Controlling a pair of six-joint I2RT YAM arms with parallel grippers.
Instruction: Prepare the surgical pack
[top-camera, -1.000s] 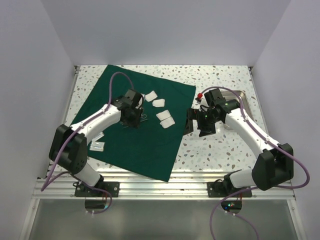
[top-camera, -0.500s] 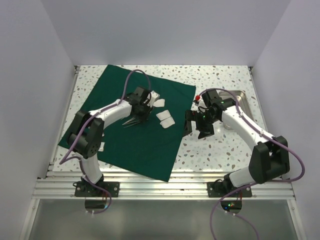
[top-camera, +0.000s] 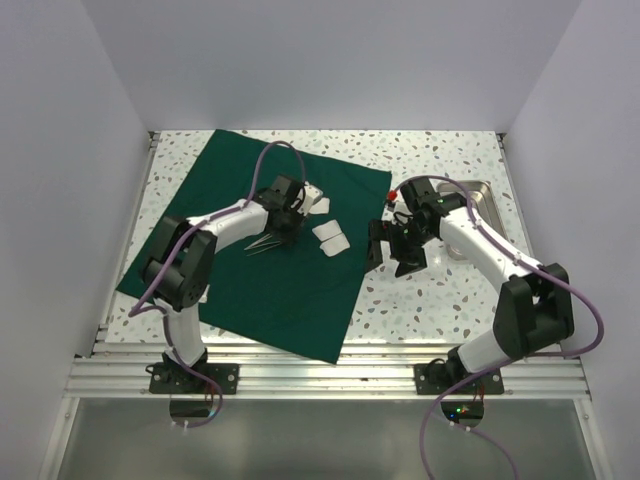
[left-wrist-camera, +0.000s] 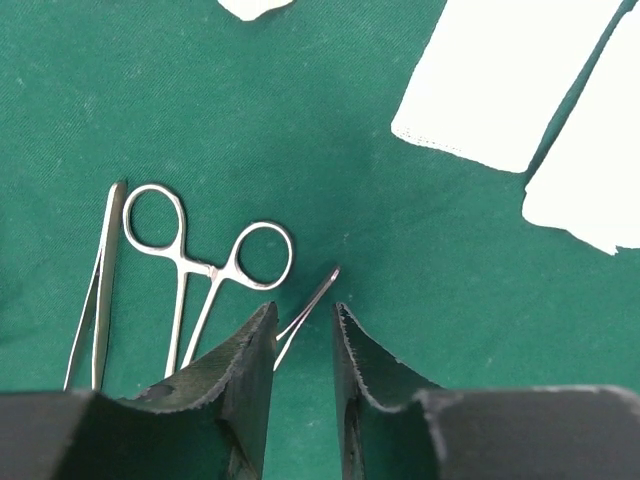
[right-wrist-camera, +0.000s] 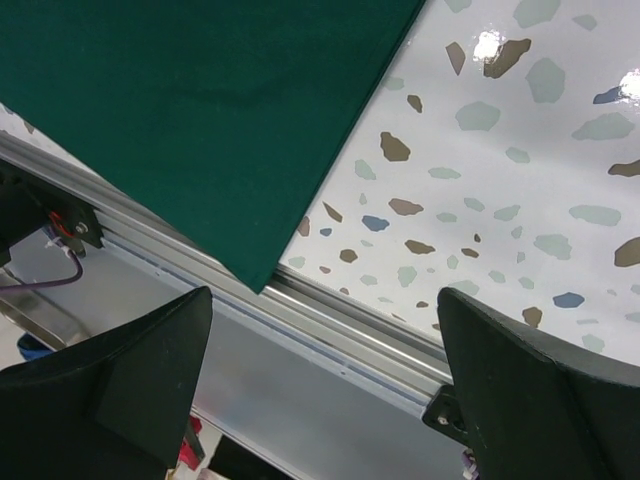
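The dark green cloth (top-camera: 250, 290) lies spread flat on the speckled table. On it are white gauze pads (top-camera: 331, 238) and thin metal instruments (top-camera: 262, 243). My left gripper (top-camera: 286, 222) hovers low over them. In the left wrist view its jaws (left-wrist-camera: 303, 322) stand narrowly apart astride the tip of a slim instrument (left-wrist-camera: 318, 290), beside ring-handled forceps (left-wrist-camera: 205, 268) and tweezers (left-wrist-camera: 100, 290). Gauze pads (left-wrist-camera: 500, 80) lie beyond. The steel tray (top-camera: 486, 190) sits at the right, mostly hidden by the right arm. My right gripper (top-camera: 396, 250) hangs wide open and empty off the cloth's right edge.
The right wrist view shows the cloth's near corner (right-wrist-camera: 200, 110), speckled tabletop (right-wrist-camera: 520, 180) and the aluminium rail (right-wrist-camera: 350, 330) at the table's front edge. A small red part (top-camera: 399, 191) sits on the right gripper. White walls enclose the table on three sides.
My left gripper has slid right across the cloth toward the gauze pads and its jaws have narrowed. The right gripper has sunk slightly, still wide open.
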